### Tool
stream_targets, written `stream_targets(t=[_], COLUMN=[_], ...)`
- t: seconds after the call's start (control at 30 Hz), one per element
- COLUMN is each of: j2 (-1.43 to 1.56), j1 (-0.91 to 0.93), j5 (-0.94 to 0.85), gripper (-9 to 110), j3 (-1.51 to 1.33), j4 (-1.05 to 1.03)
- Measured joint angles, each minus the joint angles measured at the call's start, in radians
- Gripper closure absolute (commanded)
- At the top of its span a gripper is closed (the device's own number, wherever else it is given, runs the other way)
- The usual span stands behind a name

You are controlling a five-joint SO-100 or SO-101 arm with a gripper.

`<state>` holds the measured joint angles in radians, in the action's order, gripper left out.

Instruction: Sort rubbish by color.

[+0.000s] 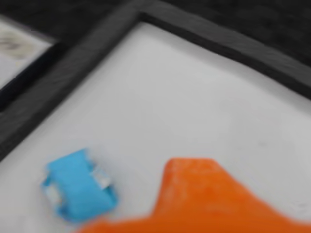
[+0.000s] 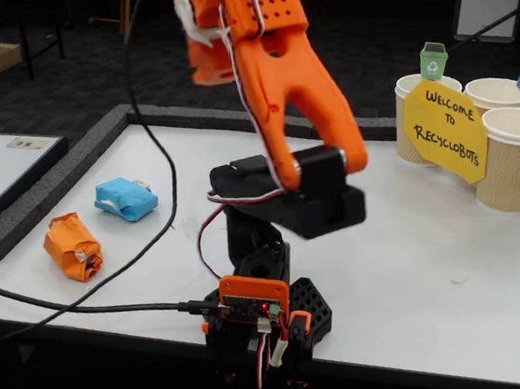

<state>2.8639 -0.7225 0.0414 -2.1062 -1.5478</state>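
Observation:
A light blue wad (image 2: 126,197) lies on the white table (image 2: 418,261) at the left, and an orange wad (image 2: 71,246) lies just in front of it, a little apart. The green wad is out of view. My orange arm is raised high; the gripper (image 2: 204,62) hangs at the top of the fixed view, well above and behind the wads. In the blurred wrist view the blue wad (image 1: 77,186) sits at the lower left, with one orange finger (image 1: 204,194) beside it at the bottom. The jaws are shut.
Three beige ribbed cups (image 2: 515,161) with small colored flags stand at the back right behind a yellow sign (image 2: 445,129). A dark foam border (image 2: 44,191) edges the table's left and back. A black cable (image 2: 163,205) trails past the wads to the arm's base (image 2: 259,312).

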Motion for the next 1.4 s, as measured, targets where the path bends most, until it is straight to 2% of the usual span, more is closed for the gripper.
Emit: stream_targets(t=[0.57, 0.93, 1.1, 1.4], j2=[-0.414, -0.756, -0.925, -1.104], j1=[-0.341, -0.359, -0.359, -0.359], j5=[0.0, 0.0, 0.002, 0.202], gripper=[101, 101, 101, 101], j3=[-0.008, 0.235, 0.262, 0.265], j4=[-0.021, -0.028, 0.046, 0.218])
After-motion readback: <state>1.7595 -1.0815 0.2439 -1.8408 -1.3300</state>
